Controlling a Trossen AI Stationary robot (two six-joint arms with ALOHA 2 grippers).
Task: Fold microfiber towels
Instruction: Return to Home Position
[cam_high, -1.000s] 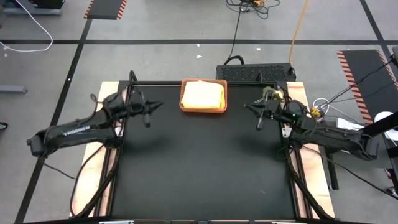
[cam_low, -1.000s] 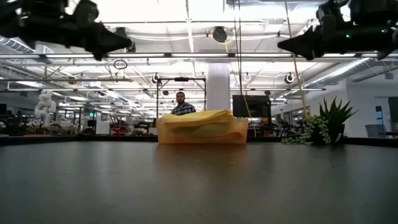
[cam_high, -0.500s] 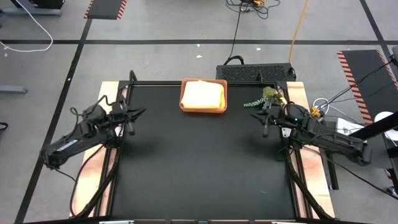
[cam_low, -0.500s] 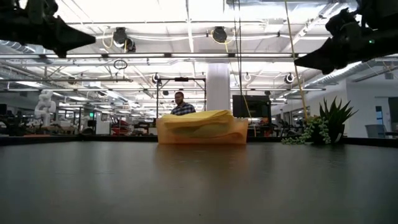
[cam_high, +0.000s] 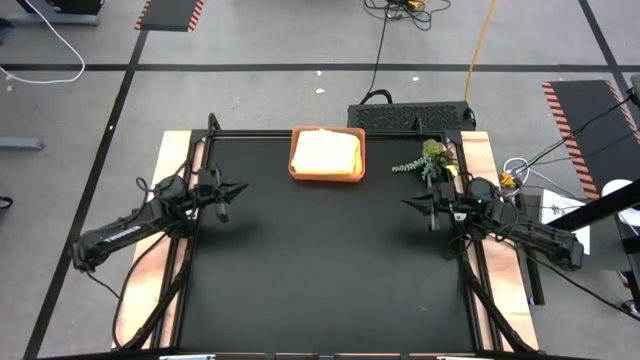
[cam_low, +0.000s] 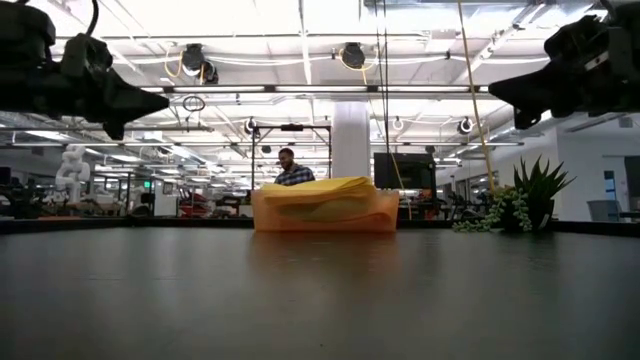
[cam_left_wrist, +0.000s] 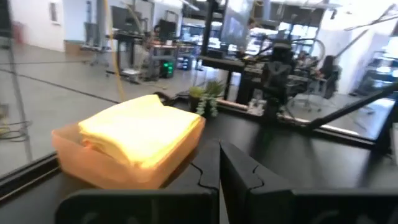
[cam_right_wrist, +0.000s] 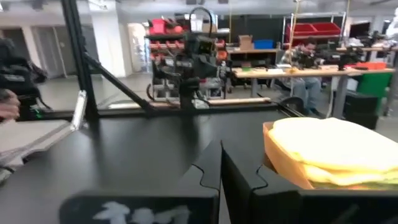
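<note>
A stack of folded yellow microfiber towels (cam_high: 326, 153) lies in the orange-brown tray (cam_high: 295, 165) at the table's far middle; it also shows in the low view (cam_low: 325, 190), the left wrist view (cam_left_wrist: 140, 127) and the right wrist view (cam_right_wrist: 339, 149). Only yellow cloth shows; other colours are hidden. My left gripper (cam_high: 240, 189) is shut and empty above the table's left edge. My right gripper (cam_high: 408, 203) is shut and empty above the right edge. Both hang high over the table in the low view.
A small green plant sprig (cam_high: 428, 156) stands at the table's far right corner, near my right arm. A black box (cam_high: 410, 115) sits behind the far edge. A person (cam_low: 291, 168) sits in the room beyond the tray.
Both arms have drawn back from the tray toward their own side edges and toward the near side. My left gripper went far left, then came back a little right. Both grippers have come down somewhat. The towels and tray have kept still.
</note>
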